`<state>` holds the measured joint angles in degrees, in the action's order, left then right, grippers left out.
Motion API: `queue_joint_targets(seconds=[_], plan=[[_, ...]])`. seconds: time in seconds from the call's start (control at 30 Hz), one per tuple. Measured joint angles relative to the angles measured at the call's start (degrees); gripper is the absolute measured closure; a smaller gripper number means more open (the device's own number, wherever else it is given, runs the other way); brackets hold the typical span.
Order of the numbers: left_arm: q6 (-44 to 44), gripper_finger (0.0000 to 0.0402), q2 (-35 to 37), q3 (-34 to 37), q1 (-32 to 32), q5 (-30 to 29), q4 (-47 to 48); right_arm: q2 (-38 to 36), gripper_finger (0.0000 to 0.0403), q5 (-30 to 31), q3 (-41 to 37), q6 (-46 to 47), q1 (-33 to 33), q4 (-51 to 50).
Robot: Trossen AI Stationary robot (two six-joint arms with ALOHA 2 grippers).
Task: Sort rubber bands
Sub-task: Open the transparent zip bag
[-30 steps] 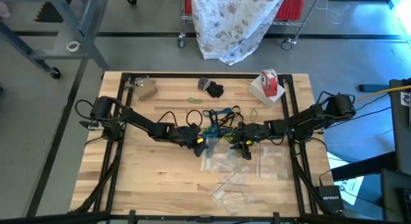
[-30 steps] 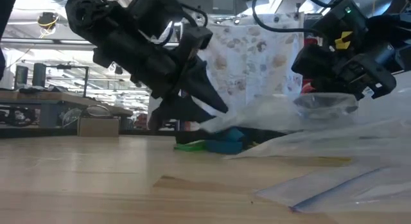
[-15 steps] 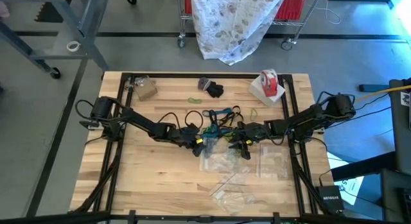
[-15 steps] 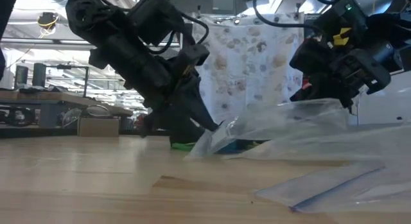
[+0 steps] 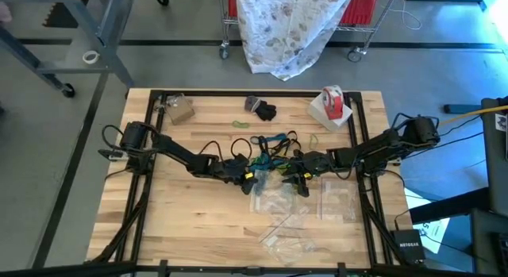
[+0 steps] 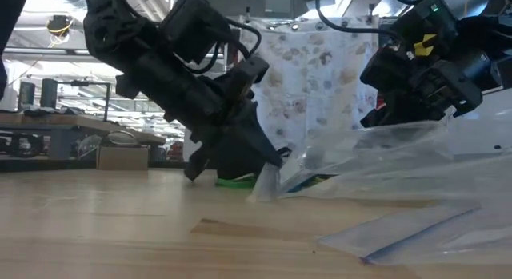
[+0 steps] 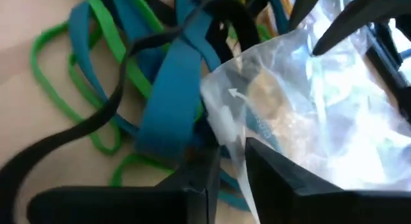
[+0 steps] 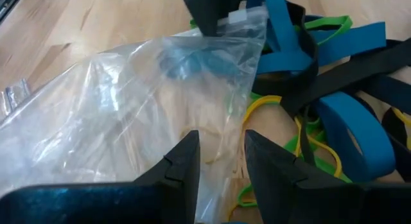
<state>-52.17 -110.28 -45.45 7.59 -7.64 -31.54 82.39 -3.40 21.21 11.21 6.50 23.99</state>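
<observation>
A tangled heap of rubber bands (image 5: 271, 144) in teal, green, black and yellow lies mid-table, close up in the left wrist view (image 7: 168, 102) and the right wrist view (image 8: 334, 83). A clear plastic bag (image 6: 376, 155) spans between my two grippers just near of the heap. My left gripper (image 5: 251, 178) is closing on one end of it, low by the table. My right gripper (image 5: 300, 180) is part open around the other end, held higher. My left gripper is closing on the bag's corner edge (image 7: 226, 131) between its two fingers, coming in slanting down from the table's left. That end hangs down close to the wood (image 6: 266, 183). My right gripper has the bag's film (image 8: 221, 153) between its two fingers, slanting down from the table's right. The bag spreads out ahead of the fingers, lifted at this end (image 6: 416, 139).
More clear bags (image 5: 337, 199) (image 5: 290, 239) lie flat on the near right of the table. At the far edge stand a red-and-white tape roll (image 5: 333, 102), a dark clump (image 5: 262, 109) and a small brown box (image 5: 179, 110). A lone green band (image 5: 240, 123) lies apart.
My left gripper has sunk toward the table beside the heap. The bag's left end, which stood lifted and stretched a second ago, has come down with it and now droops by the wood; the right end has stayed up.
</observation>
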Motion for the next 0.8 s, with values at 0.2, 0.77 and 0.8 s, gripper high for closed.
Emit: queue_joint_targets(seconds=[0.2,0.77,0.8], plan=[[1.6,0.0387,-0.7,0.0,0.0,0.1,-2.6,0.0,0.0288,0.4,0.0,-0.9,0.0,0.1],[34.7,0.0401,12.2,-13.2,1.1,0.6,25.8,-20.2,0.0288,-5.1,4.4,1.9,-0.2,-5.6],[36.8,0.0401,12.2,-14.8,1.1,0.6,27.3,-20.0,0.0288,-5.1,6.0,1.9,-0.2,-6.9]])
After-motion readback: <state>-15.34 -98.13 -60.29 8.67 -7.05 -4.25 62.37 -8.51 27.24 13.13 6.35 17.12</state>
